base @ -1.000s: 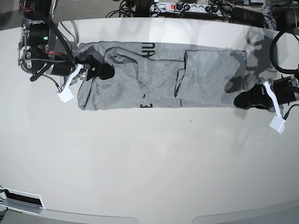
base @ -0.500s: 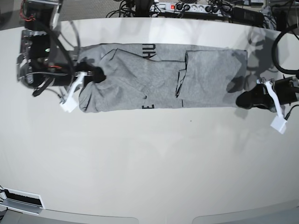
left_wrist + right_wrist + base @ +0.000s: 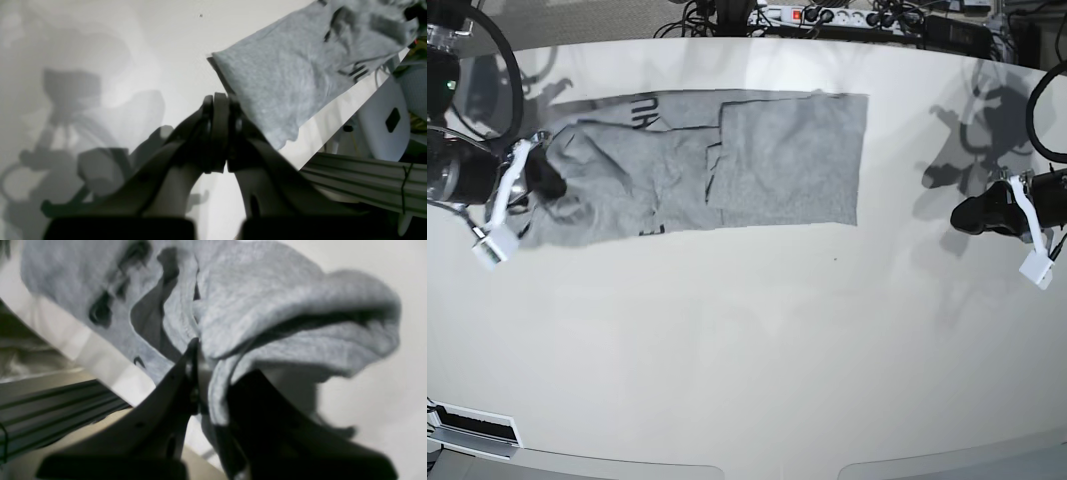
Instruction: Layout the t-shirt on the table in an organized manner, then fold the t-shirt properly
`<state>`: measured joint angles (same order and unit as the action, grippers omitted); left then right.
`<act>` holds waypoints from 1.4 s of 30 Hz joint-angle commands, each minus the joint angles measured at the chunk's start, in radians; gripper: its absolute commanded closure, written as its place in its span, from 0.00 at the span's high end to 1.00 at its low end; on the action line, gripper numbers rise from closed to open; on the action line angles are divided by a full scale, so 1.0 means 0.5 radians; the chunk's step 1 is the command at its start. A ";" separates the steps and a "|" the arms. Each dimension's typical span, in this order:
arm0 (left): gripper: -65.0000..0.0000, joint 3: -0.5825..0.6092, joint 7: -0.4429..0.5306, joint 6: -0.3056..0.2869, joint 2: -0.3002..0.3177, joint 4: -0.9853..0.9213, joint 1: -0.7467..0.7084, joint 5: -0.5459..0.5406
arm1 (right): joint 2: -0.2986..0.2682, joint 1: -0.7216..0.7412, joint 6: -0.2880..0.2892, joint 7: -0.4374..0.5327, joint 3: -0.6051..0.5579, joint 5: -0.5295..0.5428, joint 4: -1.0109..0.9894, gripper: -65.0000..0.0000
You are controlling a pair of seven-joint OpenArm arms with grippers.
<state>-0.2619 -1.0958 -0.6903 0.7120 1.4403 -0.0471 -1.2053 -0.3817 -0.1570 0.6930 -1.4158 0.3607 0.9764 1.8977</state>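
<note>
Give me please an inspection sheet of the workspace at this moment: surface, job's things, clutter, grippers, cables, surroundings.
Surface: the table is glossy off-white, with arm shadows on it.
Job's things: the t-shirt lies lengthwise near the far edge, partly folded, wrinkled at one end, black lettering partly showing.
Clutter: nothing seen.
Grippers: the right gripper is shut on the t-shirt's bunched end; the left gripper is shut, holds nothing, apart from the cloth.
Cables: a tangle beside a power strip beyond the far edge.
Surroundings: dark floor behind the table.
</note>
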 commanded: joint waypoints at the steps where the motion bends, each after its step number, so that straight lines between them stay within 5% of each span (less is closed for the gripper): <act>1: 0.00 -0.019 0.039 -0.016 0.044 0.029 0.032 -0.034 | -0.035 0.016 0.010 0.039 0.066 0.028 0.109 0.00; 6: 0.00 -0.019 0.040 -0.016 0.043 0.029 0.027 -0.035 | 0.011 -0.061 -0.027 0.039 0.224 0.259 0.378 0.00; 18: 0.00 -0.019 0.045 -0.016 0.043 0.029 0.027 -0.035 | 0.654 -0.090 0.010 0.039 -0.005 0.844 0.417 0.00; 23: 0.00 -0.019 0.046 -0.016 0.043 0.029 0.027 -0.036 | 0.802 -0.089 0.010 0.039 -0.383 0.594 0.387 0.00; 31: 0.00 -0.019 0.046 -0.016 0.043 0.029 0.027 -0.036 | 0.813 -0.084 0.010 0.156 -0.968 0.114 0.311 0.00; 36: 0.00 -0.019 0.047 -0.016 0.042 0.029 0.028 -0.036 | 0.813 -0.076 0.010 0.592 -1.267 -0.245 0.311 0.74; 39: 0.00 -0.019 0.046 -0.016 0.038 0.029 0.027 -0.035 | 0.813 -0.005 0.010 0.700 -1.389 -0.285 0.311 0.81; 42: 0.00 -0.019 0.044 -0.016 0.039 0.029 0.027 -0.034 | 0.813 0.111 0.010 0.552 -1.459 -0.278 0.311 0.81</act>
<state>-0.2619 -1.0954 -0.6899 0.7109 1.4403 -0.0494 -1.2003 0.0177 -0.1108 0.6926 -1.1664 -0.3679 0.8162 2.0388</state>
